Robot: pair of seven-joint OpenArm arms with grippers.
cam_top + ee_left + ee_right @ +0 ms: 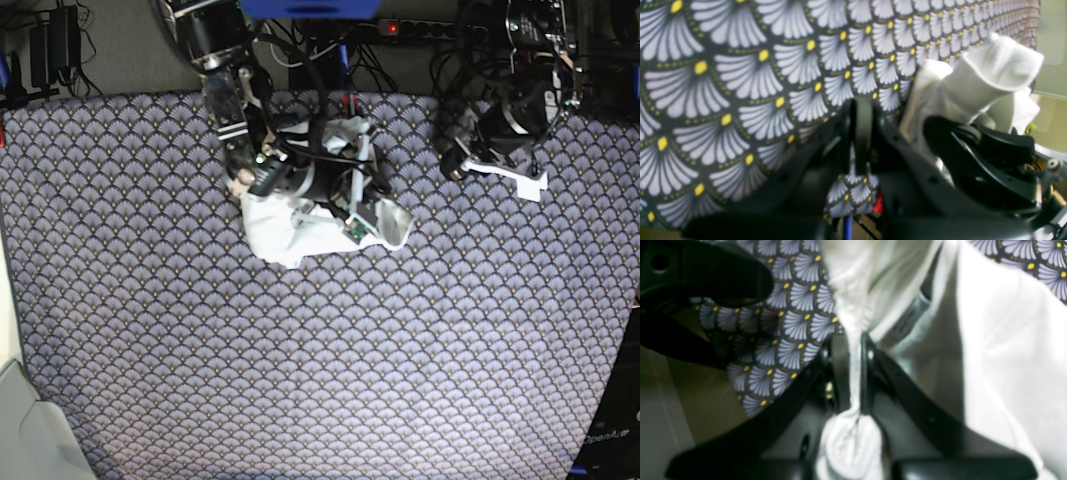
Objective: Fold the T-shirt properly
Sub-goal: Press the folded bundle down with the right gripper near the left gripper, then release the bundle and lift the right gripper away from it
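The T-shirt (300, 232) lies bunched in a rumpled white heap on the patterned tabletop (300, 380), toward its far side and left of centre in the base view. The right gripper (858, 373) has its jaws clamped on a thin twisted fold of the shirt, with a wad of cloth bulging out behind them. The left gripper (861, 133) has its jaws closed on nothing, above the fan-patterned cloth covering the tabletop, off to the side of the shirt.
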